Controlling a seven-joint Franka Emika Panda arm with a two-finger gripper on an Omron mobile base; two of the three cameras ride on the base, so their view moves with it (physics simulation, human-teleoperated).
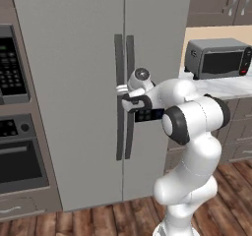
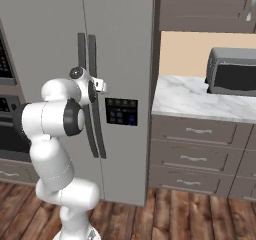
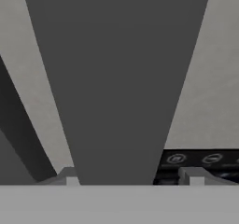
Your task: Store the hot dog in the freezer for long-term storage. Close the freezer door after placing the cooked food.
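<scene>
The freezer is a tall light-grey cabinet with both doors closed. The freezer door is the narrower right panel, carrying a black dispenser panel. My gripper is open at mid height on that door's dark vertical bar handle. In the hand view the bar stands between the two fingertips, close against the left one. The hot dog, the cooked food, is out of view.
The wider twin door has its own bar handle right beside the one I straddle. A black wall oven is to the left. On the marble counter to the right stands a grey toaster oven, with drawers below.
</scene>
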